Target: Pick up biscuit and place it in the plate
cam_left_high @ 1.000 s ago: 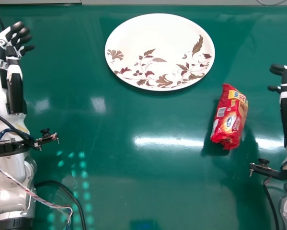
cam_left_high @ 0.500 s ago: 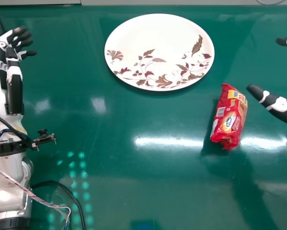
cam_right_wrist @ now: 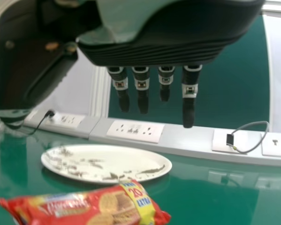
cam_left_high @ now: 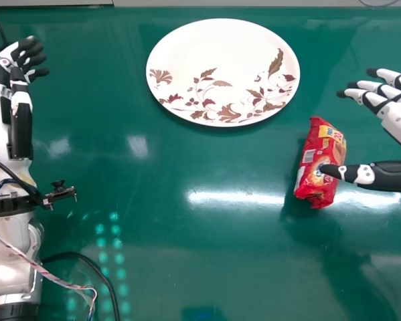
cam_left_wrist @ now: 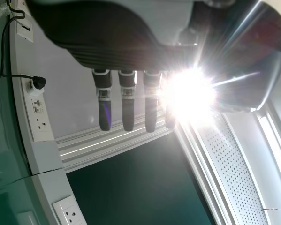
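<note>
Right hand (cam_left_high: 399, 124) observed open and empty, thumb overlapping biscuit (cam_left_high: 321, 144) in head view; step judged pre-grasp approach, next move requiring fingers lowered around it, then closed.

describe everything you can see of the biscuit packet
The biscuit packet is red, glossy and plastic-looking, with a yellow band near its far end, pictured biscuits, a barcode patch and crinkled ends; no tear shows. It lies lengthwise, slightly slanted, on the green table, nearer and to the right of the plate. The right hand's thumb hovers over it, not touching.
</note>
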Controlling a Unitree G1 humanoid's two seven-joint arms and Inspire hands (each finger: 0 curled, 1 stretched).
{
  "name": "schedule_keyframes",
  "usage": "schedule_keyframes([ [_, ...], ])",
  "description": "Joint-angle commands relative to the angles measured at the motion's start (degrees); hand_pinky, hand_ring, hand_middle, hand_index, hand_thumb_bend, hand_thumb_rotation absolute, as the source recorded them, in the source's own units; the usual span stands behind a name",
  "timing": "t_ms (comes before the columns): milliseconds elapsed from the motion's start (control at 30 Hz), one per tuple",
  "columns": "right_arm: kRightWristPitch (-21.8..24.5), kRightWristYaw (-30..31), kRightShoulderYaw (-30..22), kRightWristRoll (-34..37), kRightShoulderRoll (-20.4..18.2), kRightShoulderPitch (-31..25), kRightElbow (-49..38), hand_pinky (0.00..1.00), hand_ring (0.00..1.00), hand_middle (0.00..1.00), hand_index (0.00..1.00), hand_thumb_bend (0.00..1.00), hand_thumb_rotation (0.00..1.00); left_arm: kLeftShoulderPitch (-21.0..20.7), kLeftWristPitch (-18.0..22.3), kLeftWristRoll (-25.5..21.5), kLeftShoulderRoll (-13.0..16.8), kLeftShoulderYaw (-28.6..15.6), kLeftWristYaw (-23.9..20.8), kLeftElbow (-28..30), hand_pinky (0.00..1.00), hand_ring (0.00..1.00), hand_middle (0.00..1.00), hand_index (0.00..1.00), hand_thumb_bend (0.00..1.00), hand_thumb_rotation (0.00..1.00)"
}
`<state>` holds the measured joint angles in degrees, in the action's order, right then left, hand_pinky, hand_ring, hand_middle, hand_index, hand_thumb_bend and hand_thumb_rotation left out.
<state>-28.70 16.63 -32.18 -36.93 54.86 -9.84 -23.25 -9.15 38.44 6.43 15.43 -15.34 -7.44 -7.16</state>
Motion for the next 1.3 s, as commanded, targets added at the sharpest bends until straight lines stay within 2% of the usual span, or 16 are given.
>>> schedule_keyframes([
  [0, -2.06, -0.89, 0.31, -2.01, 1.80, 0.43, 0.89, 0.73, 0.91, 0.99, 1.00, 1.00, 0.34, 1.03, -0.06, -0.11, 0.52, -0.80, -0.11, -0.53, 0.76, 0.83, 0.83, 0.84, 0.09, 0.19],
  [233, -5.05, 0.13, 0.09, -4.83, 6.00, 1.72, 2.97, 0.74, 0.94, 1.00, 1.00, 1.00, 0.34, 0.73, 0.16, -0.20, 0.83, -0.61, 0.03, -0.96, 0.75, 0.83, 0.83, 0.84, 0.11, 0.25],
  [333, -4.24, 0.96, 0.60, -1.98, 5.55, 2.36, 3.47, 0.74, 0.94, 1.00, 1.00, 1.00, 0.34, 0.78, 0.03, -0.24, 0.66, -0.45, 0.01, -0.66, 0.75, 0.83, 0.83, 0.84, 0.11, 0.25],
  [400, -0.20, 2.80, 1.58, 3.51, 2.59, 2.63, 2.80, 0.75, 0.94, 0.99, 0.99, 1.00, 0.33, 0.91, 0.13, 0.09, 0.60, -0.43, -0.15, -0.59, 0.74, 0.82, 0.83, 0.84, 0.10, 0.24],
  [467, 8.27, 5.75, 2.64, 7.29, -1.97, 2.54, -1.16, 0.75, 0.94, 1.00, 1.00, 1.00, 0.37, 1.08, 0.44, 0.37, 0.54, -0.45, -0.32, -0.68, 0.73, 0.81, 0.83, 0.83, 0.10, 0.24],
  [533, 17.29, 7.32, 3.74, 7.34, -7.74, 1.77, -7.50, 0.67, 0.91, 1.00, 1.00, 1.00, 0.42, 1.13, 0.95, 0.42, 0.61, -0.47, -0.30, -1.12, 0.71, 0.81, 0.82, 0.83, 0.10, 0.22],
  [633, 25.43, 8.25, 5.26, 5.79, -14.60, -0.46, -16.24, 0.67, 0.93, 1.00, 1.00, 1.00, 0.44, 1.07, 1.76, 0.26, 0.80, -0.55, -0.18, -2.17, 0.72, 0.81, 0.82, 0.83, 0.12, 0.23],
  [733, 27.96, 7.62, 7.37, 4.15, -19.70, -3.71, -21.30, 0.73, 0.96, 1.00, 1.00, 1.00, 0.37, 0.92, 2.27, -0.19, 1.08, -0.67, 0.07, -2.88, 0.70, 0.80, 0.82, 0.82, 0.11, 0.24],
  [800, 28.59, 7.97, 8.47, 2.24, -21.82, -6.32, -23.95, 0.74, 0.94, 1.00, 1.00, 1.00, 0.39, 1.01, 2.55, -0.61, 1.29, -0.78, 0.26, -3.22, 0.72, 0.81, 0.82, 0.83, 0.11, 0.21],
  [933, 29.33, 9.10, 9.71, -0.23, -23.32, -8.66, -26.24, 0.78, 0.94, 1.00, 1.00, 0.98, 0.43, 0.58, 3.28, -0.88, 2.15, -0.95, 0.54, -4.78, 0.74, 0.82, 0.83, 0.83, 0.15, 0.22],
  [967, 29.16, 8.80, 9.89, -0.55, -23.66, -8.80, -26.18, 0.78, 0.94, 1.00, 1.00, 0.98, 0.42, 0.49, 3.81, -0.56, 2.34, -0.99, 0.36, -5.32, 0.71, 0.81, 0.82, 0.82, 0.15, 0.20],
  [1033, 27.89, 6.44, 10.34, -1.71, -25.12, -9.32, -25.63, 0.77, 0.93, 1.00, 1.00, 0.99, 0.41, 0.37, 5.23, -0.45, 2.58, -0.90, 0.27, -6.81, 0.70, 0.80, 0.81, 0.82, 0.16, 0.18],
  [1067, 27.00, 4.38, 10.88, -2.72, -26.43, -9.75, -25.16, 0.73, 0.90, 0.98, 0.97, 1.00, 0.40, 0.26, 6.55, -0.38, 2.68, -0.85, 0.16, -8.26, 0.69, 0.80, 0.81, 0.81, 0.16, 0.16],
  [1133, 27.01, 0.87, 12.68, -4.25, -30.30, -10.72, -25.12, 0.70, 0.87, 0.95, 0.93, 0.97, 0.40, -0.11, 9.20, 0.01, 2.93, -0.76, -0.20, -11.53, 0.67, 0.79, 0.81, 0.81, 0.17, 0.16],
  [1233, 28.53, -3.33, 16.75, -5.59, -37.47, -12.29, -25.76, 0.71, 0.89, 0.96, 0.92, 0.92, 0.36, -0.32, 10.01, 0.99, 3.01, -0.32, -0.59, -13.61, 0.71, 0.80, 0.82, 0.81, 0.19, 0.16],
  [1267, 28.48, -5.28, 18.29, -6.11, -39.81, -12.95, -25.57, 0.71, 0.91, 0.96, 0.92, 0.91, 0.35, -0.54, 10.44, 2.02, 3.12, -0.16, -1.03, -14.11, 0.73, 0.81, 0.82, 0.81, 0.19, 0.11],
])
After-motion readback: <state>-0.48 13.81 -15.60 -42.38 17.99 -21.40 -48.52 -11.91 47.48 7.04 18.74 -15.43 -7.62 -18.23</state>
